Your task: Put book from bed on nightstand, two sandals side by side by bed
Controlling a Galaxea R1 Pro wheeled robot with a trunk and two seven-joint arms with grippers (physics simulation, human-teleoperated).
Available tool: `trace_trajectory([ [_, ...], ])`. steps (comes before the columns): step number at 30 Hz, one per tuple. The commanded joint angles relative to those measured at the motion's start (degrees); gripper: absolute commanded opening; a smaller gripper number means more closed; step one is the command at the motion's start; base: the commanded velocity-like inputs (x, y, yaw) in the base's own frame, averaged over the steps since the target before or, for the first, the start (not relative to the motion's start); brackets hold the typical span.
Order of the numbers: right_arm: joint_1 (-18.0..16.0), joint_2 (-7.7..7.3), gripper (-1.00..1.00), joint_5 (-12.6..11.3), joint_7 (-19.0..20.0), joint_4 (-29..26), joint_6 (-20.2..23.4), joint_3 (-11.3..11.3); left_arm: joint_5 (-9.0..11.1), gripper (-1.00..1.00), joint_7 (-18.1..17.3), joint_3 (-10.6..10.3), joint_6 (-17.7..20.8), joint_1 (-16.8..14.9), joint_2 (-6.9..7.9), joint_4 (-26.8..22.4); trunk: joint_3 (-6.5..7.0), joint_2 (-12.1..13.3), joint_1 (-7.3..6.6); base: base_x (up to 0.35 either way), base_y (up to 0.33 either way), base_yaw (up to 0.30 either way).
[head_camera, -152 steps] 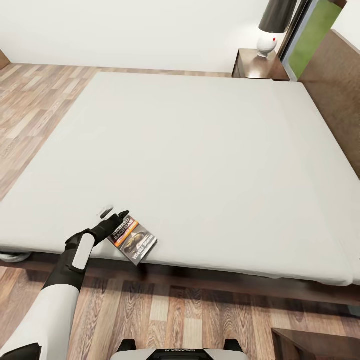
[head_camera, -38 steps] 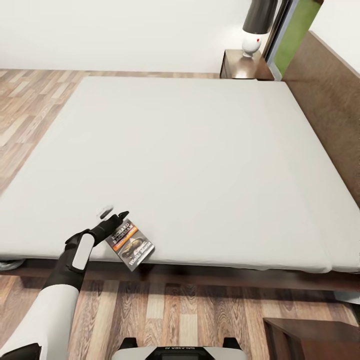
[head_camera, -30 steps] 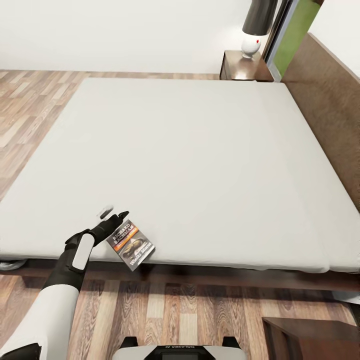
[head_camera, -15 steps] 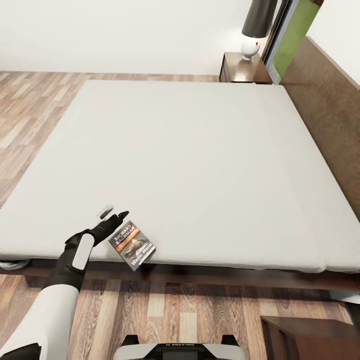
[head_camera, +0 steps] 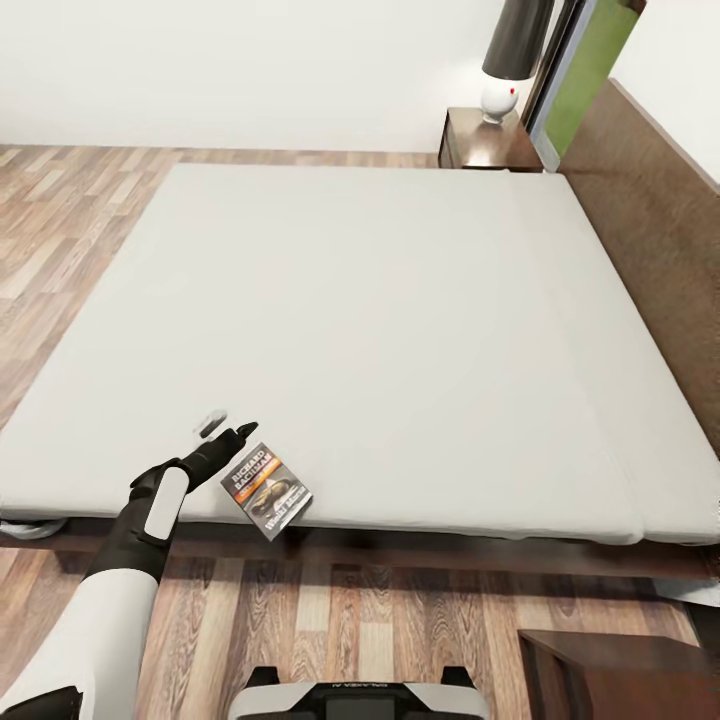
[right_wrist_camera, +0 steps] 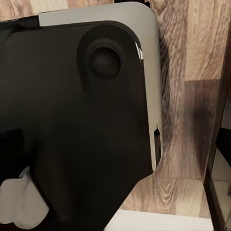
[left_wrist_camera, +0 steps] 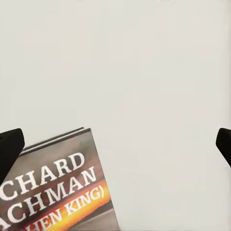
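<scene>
at the near edge of the bed (head_camera: 380, 330), the book (head_camera: 266, 489) lies flat on the mattress, one corner hanging over the side. our left tool (head_camera: 226, 431) hovers just beside it, spread wide with nothing held; in the left wrist view only one fingertip (left_wrist_camera: 9, 151) sits by the cover. we judge the book pickup is in hand: next we must shift over the book and close. we cannot tell the right tool's state. the nightstand (head_camera: 490, 145) waits well apart.

Book on the bed's near edge

The book (head_camera: 265, 489) lies on the bed (head_camera: 380, 330) near its front left, just right of the left pincer (head_camera: 226, 430); a nightstand (head_camera: 490, 145) stands behind, far right.
</scene>
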Motion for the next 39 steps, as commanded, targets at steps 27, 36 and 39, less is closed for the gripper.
trace_trajectory([
  [27,-0.07,0.14,1.00,0.52,-0.06,0.24,-0.49,-0.40,0.05,1.00,-0.08,0.10,1.38,0.49,1.47,0.19,4.82,10.82,-5.93,0.000,0.000,0.000],
  [36,-0.07,0.03,1.00,0.52,0.01,0.24,-0.51,-0.40,-0.32,1.00,-0.05,-0.07,6.99,1.65,1.90,0.16,6.44,14.43,-7.91,0.000,0.000,0.000],
  [39,-0.07,0.03,1.00,0.52,0.01,0.24,-0.51,-0.40,-0.64,1.00,0.01,-0.18,7.38,3.07,1.92,0.18,6.98,15.63,-8.57,0.000,0.000,0.000],
])
